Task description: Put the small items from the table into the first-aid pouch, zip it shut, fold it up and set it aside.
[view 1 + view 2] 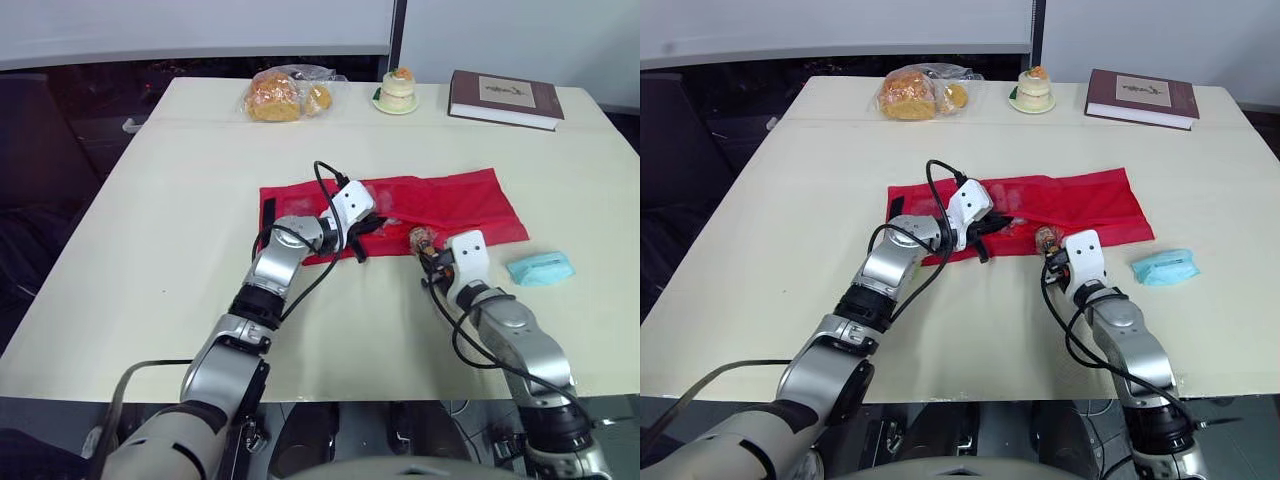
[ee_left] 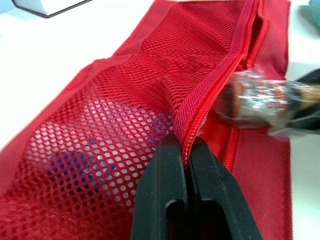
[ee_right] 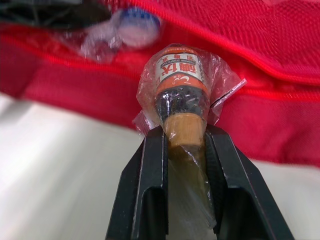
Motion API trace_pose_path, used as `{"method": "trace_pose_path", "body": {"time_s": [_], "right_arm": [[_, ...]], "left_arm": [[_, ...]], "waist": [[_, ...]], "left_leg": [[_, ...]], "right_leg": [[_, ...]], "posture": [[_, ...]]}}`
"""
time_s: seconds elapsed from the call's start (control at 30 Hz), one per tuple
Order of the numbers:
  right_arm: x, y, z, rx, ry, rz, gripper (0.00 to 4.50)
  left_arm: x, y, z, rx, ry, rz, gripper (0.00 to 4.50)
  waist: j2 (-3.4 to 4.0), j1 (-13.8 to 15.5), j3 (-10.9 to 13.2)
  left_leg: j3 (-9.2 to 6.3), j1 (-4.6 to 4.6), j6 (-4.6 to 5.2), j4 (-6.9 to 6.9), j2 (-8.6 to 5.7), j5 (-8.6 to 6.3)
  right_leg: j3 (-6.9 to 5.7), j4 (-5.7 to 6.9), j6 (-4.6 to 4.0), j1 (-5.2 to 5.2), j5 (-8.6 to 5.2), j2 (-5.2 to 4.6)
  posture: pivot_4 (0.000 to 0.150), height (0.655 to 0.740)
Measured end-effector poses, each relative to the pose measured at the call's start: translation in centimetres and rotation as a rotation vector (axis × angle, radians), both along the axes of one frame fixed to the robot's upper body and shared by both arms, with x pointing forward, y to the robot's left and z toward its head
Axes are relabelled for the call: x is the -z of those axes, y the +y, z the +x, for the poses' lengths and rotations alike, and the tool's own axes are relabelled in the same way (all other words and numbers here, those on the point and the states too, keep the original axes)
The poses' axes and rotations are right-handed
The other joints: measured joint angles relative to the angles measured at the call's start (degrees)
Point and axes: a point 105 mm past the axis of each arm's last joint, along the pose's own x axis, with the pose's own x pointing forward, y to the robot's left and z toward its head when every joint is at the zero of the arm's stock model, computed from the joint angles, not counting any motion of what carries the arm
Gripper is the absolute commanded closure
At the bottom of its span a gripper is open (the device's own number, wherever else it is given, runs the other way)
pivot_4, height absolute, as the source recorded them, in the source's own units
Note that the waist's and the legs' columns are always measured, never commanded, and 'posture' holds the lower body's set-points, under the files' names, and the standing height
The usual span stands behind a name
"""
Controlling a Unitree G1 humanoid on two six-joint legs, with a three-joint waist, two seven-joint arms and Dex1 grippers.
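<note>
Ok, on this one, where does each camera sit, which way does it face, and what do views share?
Left and right eye views: on the head, facing forward and down over the table; both arms show.
Left wrist view: on the left wrist, looking along the left gripper, shut on the red pouch at its zip.
Right wrist view: on the right wrist, looking along the right gripper, shut on a wrapped bottle.
Shared: every view shows the pouch and the bottle.

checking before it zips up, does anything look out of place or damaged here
Nothing spilled or damaged. The red pouch lies open, the left claw pinching its zipper edge, the right claw holding a plastic-wrapped small bottle at the pouch's edge. One teal packet lies on the table outside the pouch, to its right.
</note>
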Motion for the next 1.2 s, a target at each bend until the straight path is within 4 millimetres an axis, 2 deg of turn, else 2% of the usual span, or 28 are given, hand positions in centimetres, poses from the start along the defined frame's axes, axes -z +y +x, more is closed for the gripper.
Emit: {"method": "trace_pose_path", "body": {"time_s": [0.4,0.73,0.8,0.83,0.93,1.2], "right_arm": [[-0.9,1.3,3.7,0.098,-0.017,0.07,4.11],[-0.8,1.7,5.1,0.126,-0.039,0.063,4.11],[-0.8,1.7,5.2,0.121,-0.038,0.062,3.09],[-0.7,1.8,5.2,0.119,-0.038,0.062,2.82],[-0.8,1.8,4.8,0.108,-0.043,0.066,1.37],[-1.0,1.1,2.4,0.105,-0.039,0.049,1.37]], "left_arm": [[0.4,-1.0,-0.8,0.058,0.013,0.015,4.5],[0.4,-0.9,-0.8,0.062,0.015,0.018,4.5],[0.5,-0.9,-0.8,0.062,0.016,0.017,4.5],[0.5,-0.9,-0.8,0.061,0.015,0.017,4.5],[0.5,-1.0,-0.8,0.062,0.015,0.016,4.5],[0.6,-0.8,-0.4,0.052,0.021,0.022,4.5]], "waist": [[0.01,0.0,0.0],[0.02,-0.3,0.0],[0.02,-0.2,0.0],[0.02,-0.2,0.0],[0.02,-0.2,0.0],[0.03,-0.2,0.0]], "left_leg": [[0.01,0.0,-0.01,0.0,0.0,0.01],[0.01,0.01,-0.01,0.0,0.0,0.01],[0.01,0.0,-0.01,0.0,0.01,0.0],[0.01,0.0,-0.01,0.0,0.01,0.0],[0.0,0.0,-0.01,0.0,0.01,0.0],[-0.01,0.0,0.0,-0.01,0.02,0.0]], "right_leg": [[0.01,0.01,-0.01,0.0,0.0,-0.01],[0.01,0.03,0.0,-0.01,0.0,0.0],[0.01,0.02,-0.01,-0.01,0.0,-0.01],[0.01,0.02,-0.01,-0.01,0.0,-0.01],[0.01,0.02,-0.01,-0.01,0.0,-0.01],[0.0,0.02,0.0,-0.01,0.0,0.01]], "posture": [[0.15,0.7289],[0.15,0.7289],[0.15,0.7289],[0.15,0.7289],[0.15,0.7289],[0.15,0.7289]]}}
